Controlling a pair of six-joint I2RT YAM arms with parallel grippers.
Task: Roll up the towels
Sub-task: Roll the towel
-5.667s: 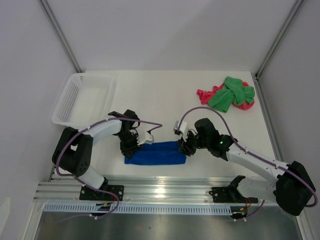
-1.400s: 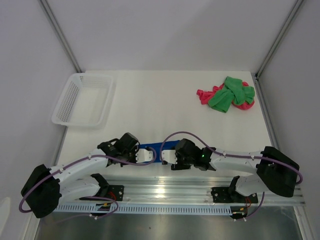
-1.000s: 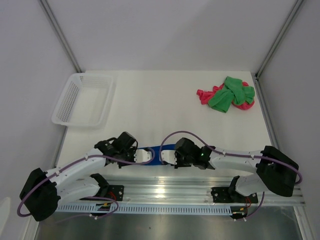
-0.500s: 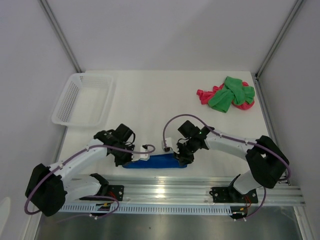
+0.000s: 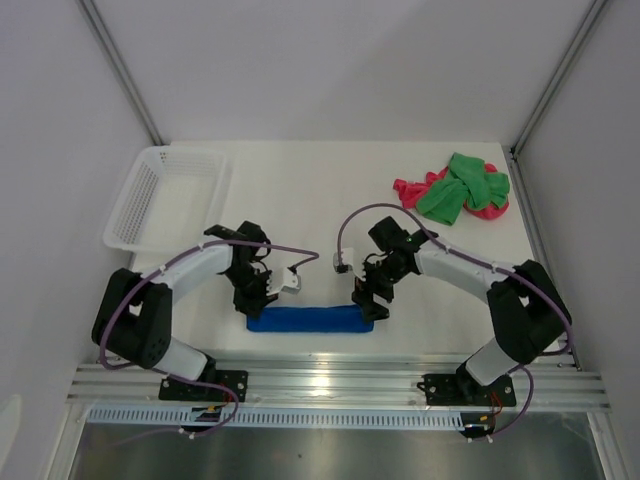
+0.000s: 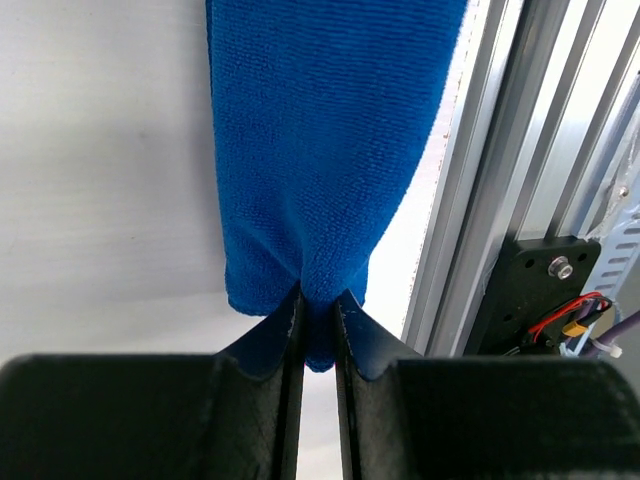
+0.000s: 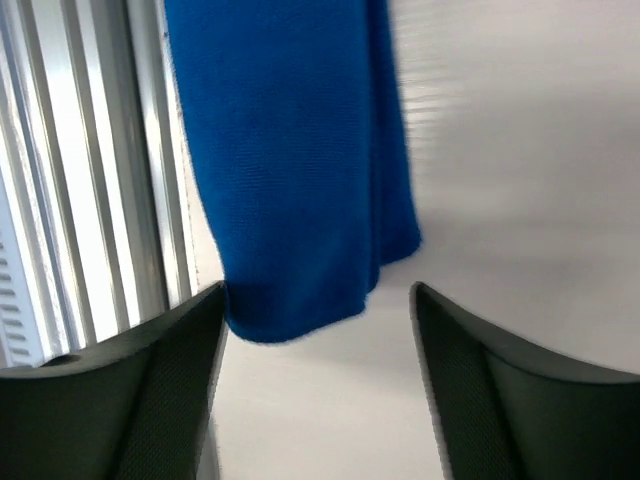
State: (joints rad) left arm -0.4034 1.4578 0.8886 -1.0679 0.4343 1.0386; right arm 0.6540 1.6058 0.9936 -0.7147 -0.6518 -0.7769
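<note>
blue towel (image 5: 310,319) looks folded into a long strip; my l gripper (image 6: 318,302) pinches its end, r gripper (image 7: 318,292) wide open, empty. green towel (image 5: 455,190) + pink towel (image 5: 407,189) heaped, 2 more left.

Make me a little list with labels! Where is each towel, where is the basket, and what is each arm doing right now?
Blue towel: long narrow strip at the table's near edge
Left end effector: shut, pinching the strip's left end
Right end effector: open at the strip's right end, not gripping
Green towel: crumpled, far right, lying on the pink one
Pink towel: crumpled, partly under the green
Basket: white, far left
</note>
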